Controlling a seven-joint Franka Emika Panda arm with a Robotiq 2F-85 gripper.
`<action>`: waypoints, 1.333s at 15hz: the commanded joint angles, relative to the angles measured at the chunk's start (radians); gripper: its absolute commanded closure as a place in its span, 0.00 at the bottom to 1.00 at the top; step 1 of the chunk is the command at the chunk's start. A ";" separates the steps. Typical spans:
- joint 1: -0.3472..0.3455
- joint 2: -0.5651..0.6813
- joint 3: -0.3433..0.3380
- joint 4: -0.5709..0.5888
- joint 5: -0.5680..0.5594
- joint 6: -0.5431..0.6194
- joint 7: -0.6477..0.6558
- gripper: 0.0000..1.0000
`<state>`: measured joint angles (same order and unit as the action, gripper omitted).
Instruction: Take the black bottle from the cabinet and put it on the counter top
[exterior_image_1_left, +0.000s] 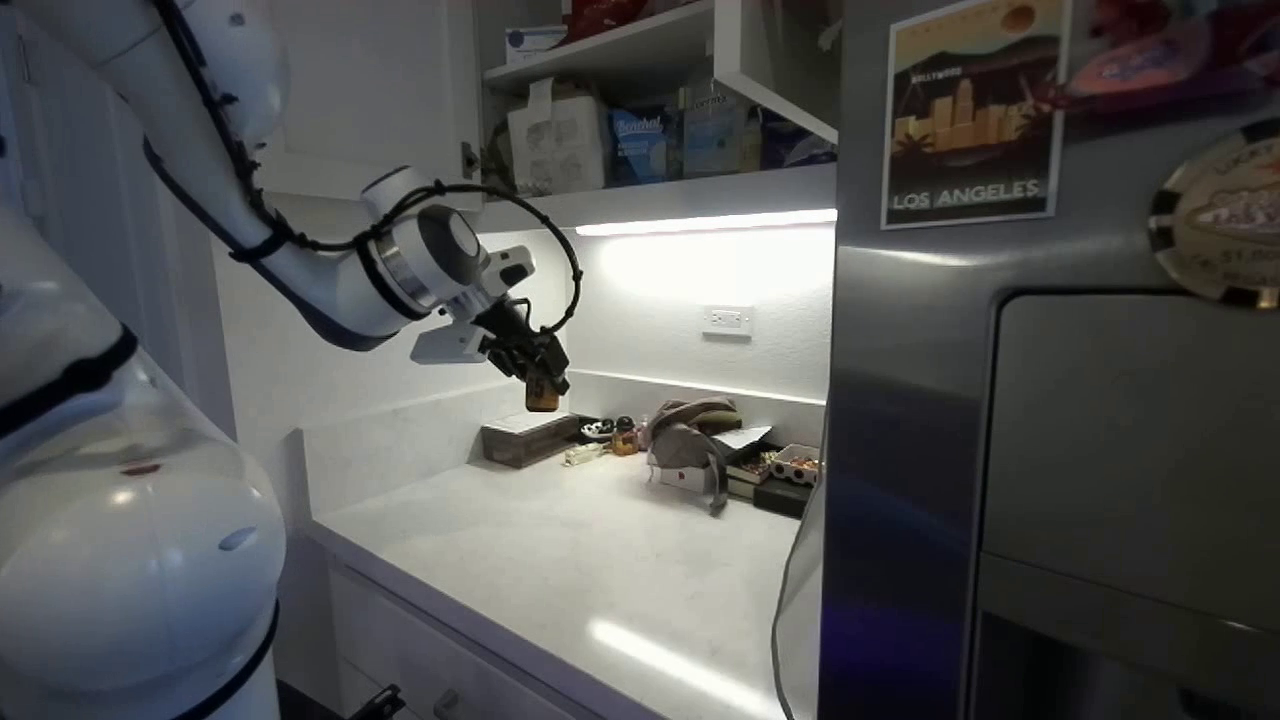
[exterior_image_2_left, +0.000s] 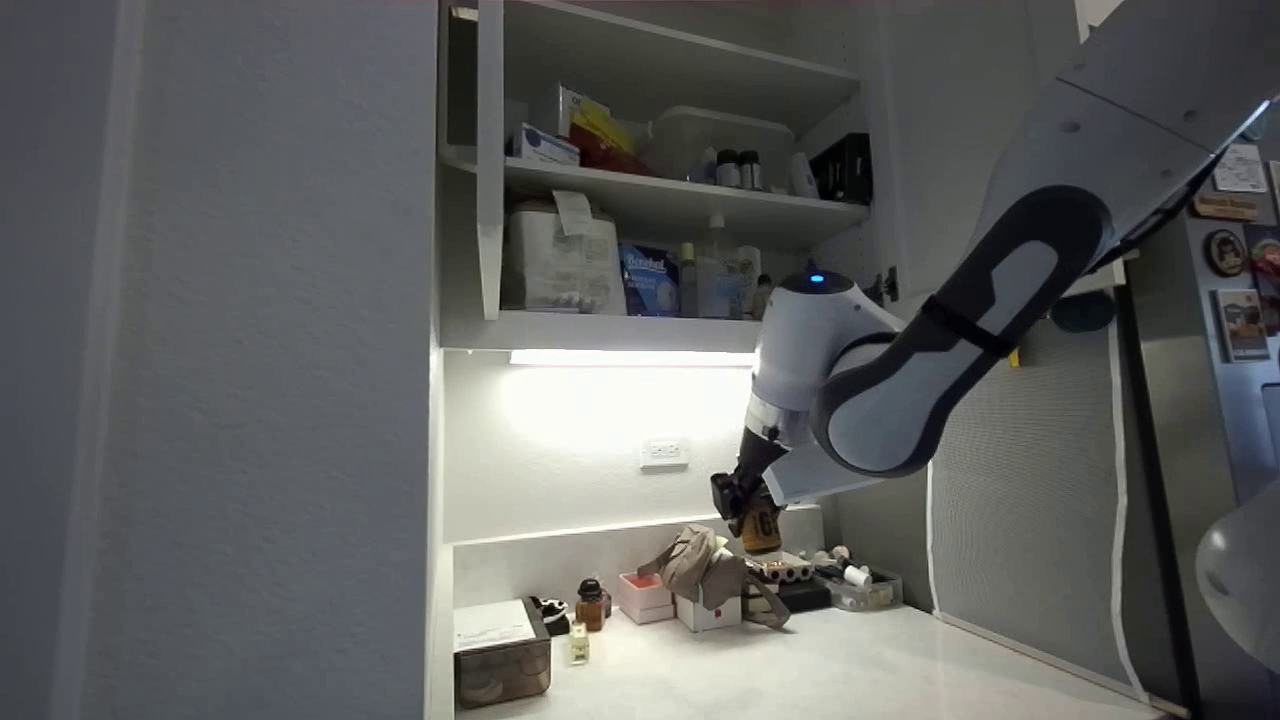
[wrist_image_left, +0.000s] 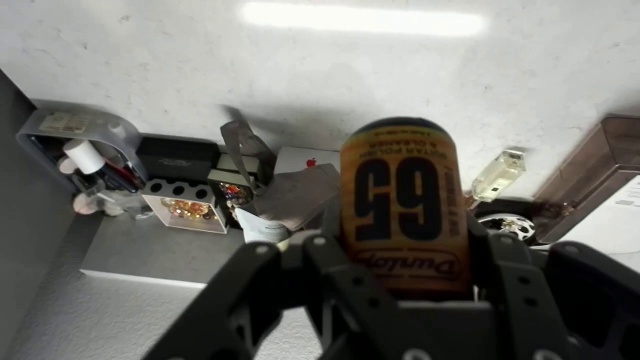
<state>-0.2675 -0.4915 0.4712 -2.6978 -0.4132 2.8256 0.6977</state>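
My gripper (exterior_image_1_left: 546, 374) is shut on a small bottle (exterior_image_1_left: 542, 394) with an orange label and dark figures "65". In the wrist view the bottle (wrist_image_left: 404, 195) sits between the fingers (wrist_image_left: 404, 227), its dark base pointing away; neck and cap are hidden. In an exterior view the bottle (exterior_image_2_left: 762, 530) hangs base down, slightly tilted, above the back of the white counter top (exterior_image_2_left: 780, 670), apart from it. The white cabinet (exterior_image_2_left: 600, 332) is above with its doors open. Two small dark-capped bottles (exterior_image_2_left: 738, 172) stand on its upper shelf. I cannot tell whether the held bottle is the black one.
Along the back of the counter stand a brown box (exterior_image_2_left: 502, 668), a brown bottle (exterior_image_2_left: 590, 610), a small clear bottle (exterior_image_2_left: 579, 645), a grey-brown bag (exterior_image_2_left: 700, 568) and a plastic organizer (exterior_image_2_left: 868, 594). The metal fridge (exterior_image_1_left: 915, 430) borders the counter. An open cabinet door (exterior_image_1_left: 775, 60) hangs above.
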 joint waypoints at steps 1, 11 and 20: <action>-0.114 -0.029 0.071 -0.100 -0.070 0.124 0.130 0.73; -0.534 0.032 0.548 -0.008 -0.151 0.213 0.448 0.73; -0.979 -0.058 0.950 -0.085 -0.139 0.449 0.523 0.73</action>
<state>-1.1237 -0.4970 1.3204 -2.7826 -0.5418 3.2047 1.1837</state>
